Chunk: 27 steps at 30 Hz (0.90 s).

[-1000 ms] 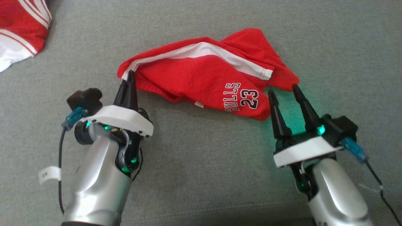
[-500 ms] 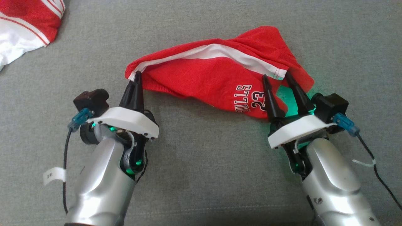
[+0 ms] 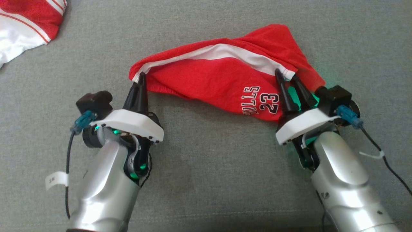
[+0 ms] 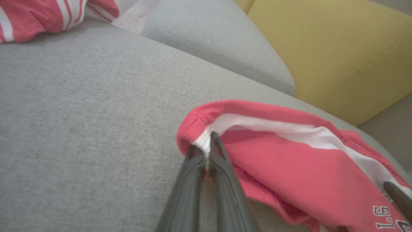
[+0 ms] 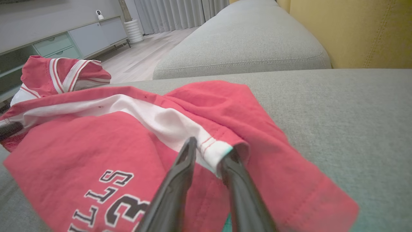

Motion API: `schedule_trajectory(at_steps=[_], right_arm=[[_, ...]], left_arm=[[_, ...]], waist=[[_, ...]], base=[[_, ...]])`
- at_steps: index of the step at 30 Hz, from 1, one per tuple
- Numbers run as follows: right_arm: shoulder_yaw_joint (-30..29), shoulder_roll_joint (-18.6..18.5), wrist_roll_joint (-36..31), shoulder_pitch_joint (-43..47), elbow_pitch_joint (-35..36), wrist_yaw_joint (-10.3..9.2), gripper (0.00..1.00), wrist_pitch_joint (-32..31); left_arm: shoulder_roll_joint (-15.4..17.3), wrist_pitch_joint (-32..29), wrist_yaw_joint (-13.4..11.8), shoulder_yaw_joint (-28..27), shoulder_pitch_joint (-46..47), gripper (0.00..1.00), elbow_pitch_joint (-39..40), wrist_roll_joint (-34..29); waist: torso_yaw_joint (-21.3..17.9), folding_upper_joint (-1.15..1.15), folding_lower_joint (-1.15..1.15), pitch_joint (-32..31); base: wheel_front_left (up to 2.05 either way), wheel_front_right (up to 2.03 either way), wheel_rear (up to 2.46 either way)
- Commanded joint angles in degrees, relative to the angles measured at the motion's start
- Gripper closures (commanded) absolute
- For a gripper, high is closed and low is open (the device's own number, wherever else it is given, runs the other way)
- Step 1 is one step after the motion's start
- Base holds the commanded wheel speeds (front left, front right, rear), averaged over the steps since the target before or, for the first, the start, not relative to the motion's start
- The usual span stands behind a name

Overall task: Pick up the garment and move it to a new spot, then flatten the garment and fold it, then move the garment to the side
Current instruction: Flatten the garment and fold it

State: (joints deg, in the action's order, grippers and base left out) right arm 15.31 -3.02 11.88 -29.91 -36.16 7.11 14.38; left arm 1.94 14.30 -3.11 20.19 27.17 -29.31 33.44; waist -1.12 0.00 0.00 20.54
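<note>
The garment (image 3: 219, 80) is a pair of red shorts with a white side stripe and "BULLS 23" in print, lying crumpled on the grey sofa seat (image 3: 206, 180). My left gripper (image 3: 141, 77) is shut on its left corner, pinching the white stripe end (image 4: 206, 145). My right gripper (image 3: 286, 74) is open at the garment's right side. Its two fingers straddle the white hem corner (image 5: 212, 149), and a narrow gap shows between them. The garment (image 5: 96, 138) sags between the two grippers. One right finger (image 4: 397, 196) shows at the edge of the left wrist view.
Another red and white garment (image 3: 25, 22) lies at the seat's far left corner. A yellow backrest (image 4: 338, 48) rises behind the seat, and a second grey cushion (image 5: 244, 48) adjoins it. Bare grey seat stretches in front of the grippers.
My right gripper has moved forward over the garment's right edge, and its fingers have narrowed around the white hem. The left gripper keeps its hold on the left corner.
</note>
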Motion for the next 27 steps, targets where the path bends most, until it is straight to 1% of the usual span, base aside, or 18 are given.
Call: schedule_trajectory(at_steps=[1,3,4,5,6,10,14,20,24,25,27], right_arm=[[0.7,0.1,-0.7,-1.6,1.2,0.37,0.68,0.6],[0.5,0.1,-2.0,-2.1,0.6,0.37,0.78,0.6],[0.4,0.1,-2.7,-2.3,0.2,0.37,0.84,0.6],[0.4,0.1,-3.4,-2.4,0.0,0.37,0.95,0.6],[0.2,0.1,-3.9,-2.5,0.0,0.37,1.0,0.6],[-0.6,0.1,-4.7,-1.8,1.5,0.37,1.0,0.6],[-1.2,0.1,-4.4,0.3,5.6,0.37,1.0,0.6],[-2.2,0.0,-4.2,5.3,15.1,0.37,1.0,0.6],[-1.4,-1.8,-3.3,8.8,21.4,0.37,1.0,0.6],[-1.4,-1.8,-3.3,8.8,21.4,0.37,1.0,0.6],[-1.2,-2.8,-1.9,10.5,25.2,0.37,1.0,0.3]], left_arm=[[0.9,0.7,-0.3,-1.2,0.5,1.0,2.0,0.2],[0.9,0.7,-0.3,-1.1,0.6,1.0,2.1,0.2],[0.9,0.7,-0.3,-1.2,0.6,1.0,2.2,0.2],[0.9,0.7,-0.3,-1.2,0.6,1.0,2.4,0.2],[0.9,0.7,-0.3,-1.4,0.6,1.0,2.6,0.1],[0.9,0.7,0.0,-2.3,0.3,1.0,3.9,-0.4],[0.9,0.7,0.8,-3.8,-0.7,1.0,6.1,-1.5],[1.0,0.7,2.8,-5.9,-3.5,1.0,11.6,-3.3],[1.3,0.7,3.7,-6.4,-5.7,1.0,16.7,-4.1],[1.3,0.7,3.7,-6.4,-5.7,1.0,16.7,-4.1],[2.0,0.7,3.9,-6.1,-6.7,1.0,19.7,-4.6]], waist=[[0.0,0.0,0.0,0.1],[0.1,0.0,0.0,0.1],[0.2,0.0,0.0,0.1],[0.2,0.0,0.0,0.1],[0.3,0.0,0.0,0.1],[0.4,0.0,0.0,-0.7],[0.0,0.0,0.0,-2.3],[-1.2,0.0,0.0,-6.1],[-2.0,0.0,0.0,-9.6],[-2.0,0.0,0.0,-9.6],[-2.3,0.0,0.0,-11.7]], base=[[0.0,0.0,0.0],[0.0,0.0,0.0],[0.0,0.0,0.0],[0.0,0.0,0.0],[0.0,0.0,0.0],[0.0,0.0,0.0],[0.0,0.0,0.0],[0.0,0.0,0.0],[0.0,0.0,0.0],[0.0,0.0,0.0],[0.0,0.0,0.0]])
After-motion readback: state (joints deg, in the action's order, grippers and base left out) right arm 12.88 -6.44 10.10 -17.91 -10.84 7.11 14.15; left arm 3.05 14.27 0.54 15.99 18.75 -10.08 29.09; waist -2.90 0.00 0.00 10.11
